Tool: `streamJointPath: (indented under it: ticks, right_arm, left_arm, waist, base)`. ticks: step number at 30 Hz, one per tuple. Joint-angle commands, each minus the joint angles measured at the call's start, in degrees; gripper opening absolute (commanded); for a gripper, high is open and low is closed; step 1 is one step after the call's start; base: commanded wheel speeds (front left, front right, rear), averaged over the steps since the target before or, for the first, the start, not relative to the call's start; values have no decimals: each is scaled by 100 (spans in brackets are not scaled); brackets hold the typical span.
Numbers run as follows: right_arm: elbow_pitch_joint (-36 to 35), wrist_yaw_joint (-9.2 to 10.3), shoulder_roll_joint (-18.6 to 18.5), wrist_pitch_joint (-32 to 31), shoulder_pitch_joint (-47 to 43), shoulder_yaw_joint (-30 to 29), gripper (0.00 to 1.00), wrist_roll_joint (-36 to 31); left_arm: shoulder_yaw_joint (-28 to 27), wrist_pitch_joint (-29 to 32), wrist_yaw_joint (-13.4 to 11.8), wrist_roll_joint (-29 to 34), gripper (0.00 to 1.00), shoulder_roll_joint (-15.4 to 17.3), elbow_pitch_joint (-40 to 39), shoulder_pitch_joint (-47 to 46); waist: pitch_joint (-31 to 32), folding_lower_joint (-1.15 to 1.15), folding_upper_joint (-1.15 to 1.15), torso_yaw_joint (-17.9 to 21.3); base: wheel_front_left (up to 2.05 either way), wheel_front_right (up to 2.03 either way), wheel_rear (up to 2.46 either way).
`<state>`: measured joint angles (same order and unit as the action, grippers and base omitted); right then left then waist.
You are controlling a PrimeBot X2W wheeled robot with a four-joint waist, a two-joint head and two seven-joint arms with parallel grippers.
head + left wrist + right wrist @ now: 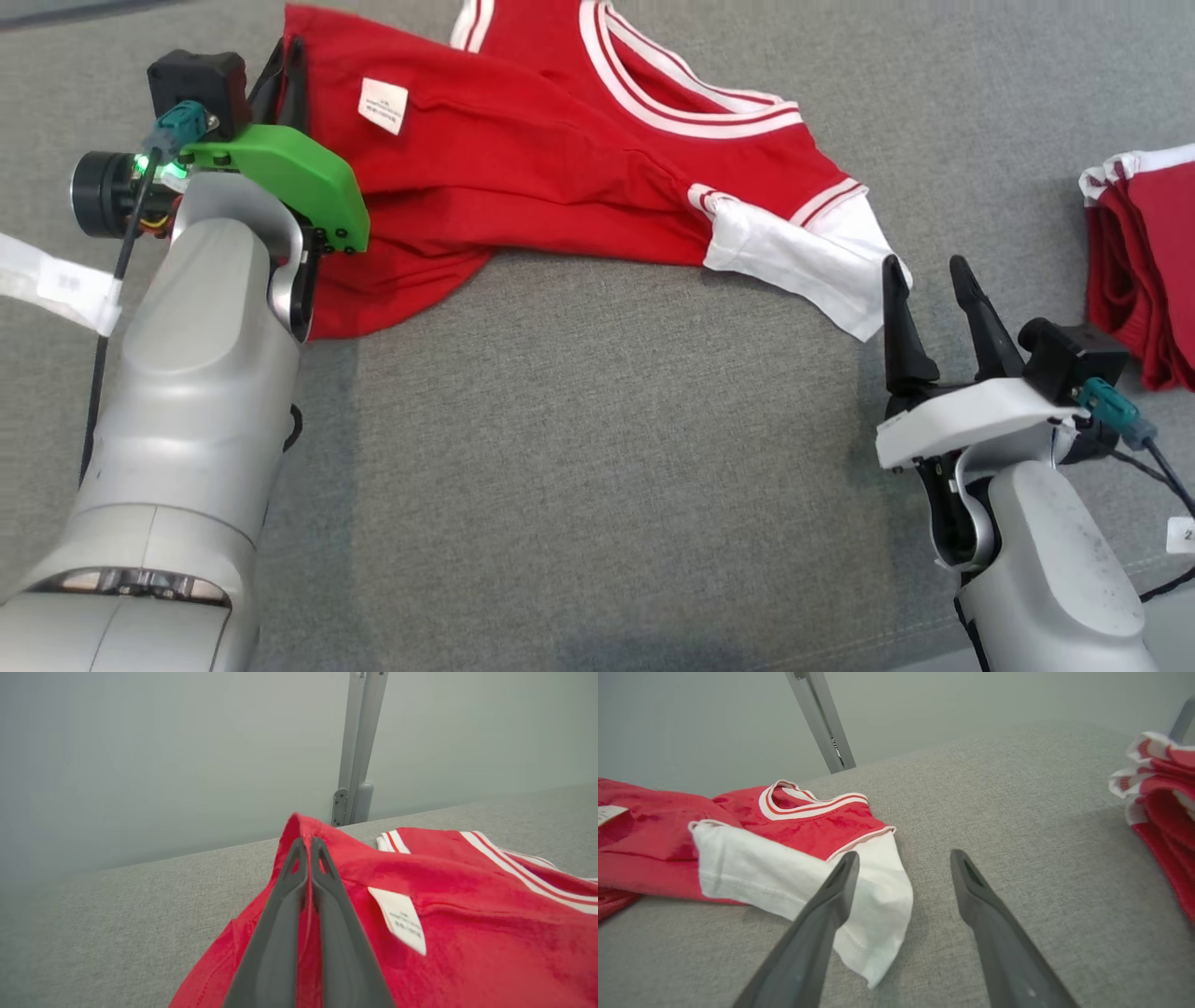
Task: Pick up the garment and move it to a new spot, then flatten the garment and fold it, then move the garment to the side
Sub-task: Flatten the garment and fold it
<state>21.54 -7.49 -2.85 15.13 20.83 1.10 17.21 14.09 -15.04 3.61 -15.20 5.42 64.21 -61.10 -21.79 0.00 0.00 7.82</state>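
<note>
Between the left fingers point(275, 933), red garment point(490, 938).

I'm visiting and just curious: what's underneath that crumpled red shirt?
The red shirt lies on a grey cloth surface, which shows all round it. On the left it is folded over itself. Anything else beneath is covered by the fabric.

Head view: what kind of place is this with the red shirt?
Probably a clothes-folding practice spot: a grey cloth-covered table, a rumpled red shirt, a pile of folded shirts.

Left hand point(308, 842) pinched tight, right hand point(927, 273) with fingers spread.
</note>
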Motion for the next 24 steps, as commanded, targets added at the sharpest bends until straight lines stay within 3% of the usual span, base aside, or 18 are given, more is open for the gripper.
streamJointPath:
  ticks: [1,11,15,24]
  right_arm:
    - [48,0,-14,0,-144,-14,100,22]
    - [307,0,-13,0,-816,-108,100,25]
    - [399,0,-17,0,-1018,-52,100,14]
    - [483,0,-14,0,-1239,20,100,0]
  left_arm:
    - [-49,-11,2,-53,0,39,-159,273]
    - [-273,-8,-64,38,0,32,-1665,2209]
    - [-327,-8,-86,-25,0,-42,-1932,3014]
    - [-998,-9,-429,-177,0,-162,-2590,4774]
  waist:
    - [607,0,0,-366]
    - [1663,0,0,-796]
    - [1947,0,0,-865]
    - [2273,0,0,-841]
  base:
    - [0,0,0]
    - [0,0,0]
    - [0,0,0]
    - [0,0,0]
